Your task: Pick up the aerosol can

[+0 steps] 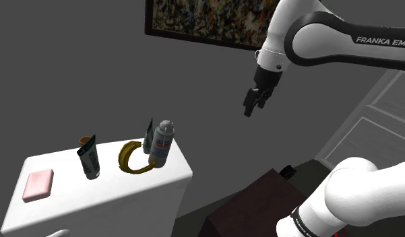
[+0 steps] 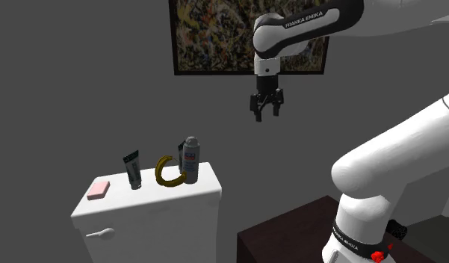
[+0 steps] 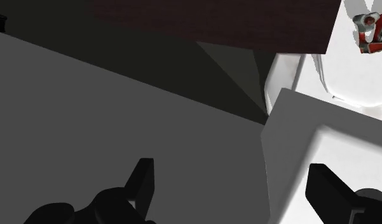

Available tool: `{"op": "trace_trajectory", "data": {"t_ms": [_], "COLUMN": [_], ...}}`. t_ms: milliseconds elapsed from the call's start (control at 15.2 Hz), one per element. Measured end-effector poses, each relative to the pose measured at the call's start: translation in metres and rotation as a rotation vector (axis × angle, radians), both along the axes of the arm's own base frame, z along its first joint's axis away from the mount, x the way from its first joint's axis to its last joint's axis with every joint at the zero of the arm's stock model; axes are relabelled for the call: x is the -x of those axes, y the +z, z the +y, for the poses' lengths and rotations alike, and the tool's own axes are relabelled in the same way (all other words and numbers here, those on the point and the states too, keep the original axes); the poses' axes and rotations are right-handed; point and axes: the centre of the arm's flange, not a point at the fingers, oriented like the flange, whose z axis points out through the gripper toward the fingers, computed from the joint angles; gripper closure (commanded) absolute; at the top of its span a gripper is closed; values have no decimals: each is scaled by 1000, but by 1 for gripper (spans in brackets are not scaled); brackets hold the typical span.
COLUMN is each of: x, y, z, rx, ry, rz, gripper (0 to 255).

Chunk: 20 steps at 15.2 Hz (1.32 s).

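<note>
One grey aerosol can (image 1: 163, 141) stands upright at the white cistern lid's (image 1: 69, 194) end on the shoulder view's right, just beside one yellow ring (image 1: 132, 158). One dark tube (image 1: 89, 158) and one pink bar (image 1: 38, 184) lie further along. The gripper (image 1: 253, 109) hangs well apart, jaws spread. One painting (image 1: 207, 20) hangs on the grey wall (image 1: 73, 67).

The painting (image 1: 207, 23) is cut off by the shoulder view's top edge; in the second exterior view the arm (image 2: 305, 22) covers part of it; a small orange thing (image 1: 84, 140) stands half hidden behind the dark tube (image 1: 90, 160), with too little showing to name it; a grey tube (image 1: 148, 134) is partly covered by the yellow ring (image 1: 132, 158) and the aerosol can (image 1: 162, 143), whose label print is too small to read; the white tank (image 1: 93, 195) runs off the bottom edge; in the wrist view the gripper (image 3: 231, 168) has its fingers (image 3: 142, 184) cut by the bottom edge.
</note>
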Motion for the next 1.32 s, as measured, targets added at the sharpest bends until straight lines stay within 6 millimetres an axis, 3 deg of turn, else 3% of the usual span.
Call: {"op": "trace_trajectory", "data": {"t_ms": [462,1320], "x": [-37,-109], "y": [-27,-59], "z": [81,222], "rx": [-4,-11], "ry": [17,51], "rz": [-30,-87], "gripper": [0,0]}}
